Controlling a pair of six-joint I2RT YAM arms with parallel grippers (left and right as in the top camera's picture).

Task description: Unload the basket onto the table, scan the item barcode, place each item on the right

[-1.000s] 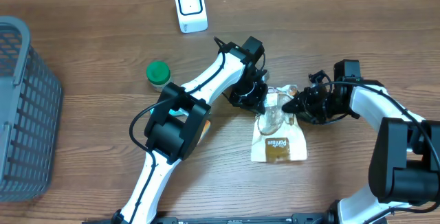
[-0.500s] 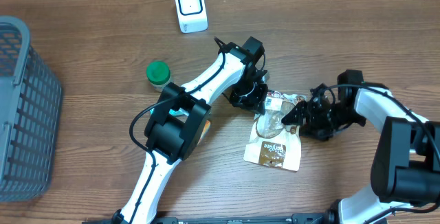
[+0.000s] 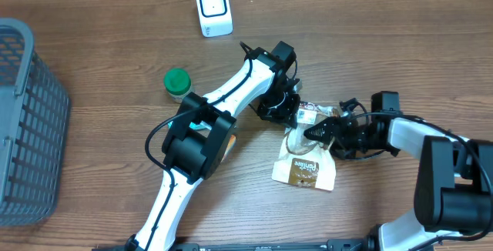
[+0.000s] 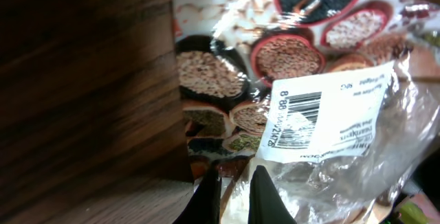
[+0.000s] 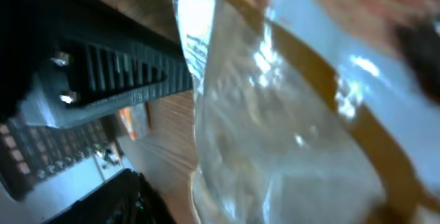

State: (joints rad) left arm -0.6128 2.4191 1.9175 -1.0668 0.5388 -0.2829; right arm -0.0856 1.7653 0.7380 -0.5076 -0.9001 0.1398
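The item is a clear and brown snack bag [image 3: 306, 166] lying on the table, its top end lifted. My left gripper [image 3: 290, 113] is shut on that top edge; in the left wrist view the two dark fingers [image 4: 234, 198] pinch the plastic just below the white barcode label [image 4: 322, 114]. My right gripper [image 3: 314, 132] points left and presses against the bag's right side. The right wrist view is filled by the blurred clear plastic [image 5: 289, 114], and one of its own dark fingers shows at the lower left. The white scanner [image 3: 213, 9] stands upright at the back of the table.
A green-capped bottle [image 3: 177, 82] stands left of the left arm. A grey basket [image 3: 23, 128] fills the left edge. An orange object [image 3: 229, 142] peeks out beside the left arm's elbow. The left arm's dark body [image 5: 103, 73] sits close to the right wrist camera.
The bag's lower end has swung slightly left and down. My right gripper moved toward the front, then slightly left against the bag. The left gripper has stayed in place.
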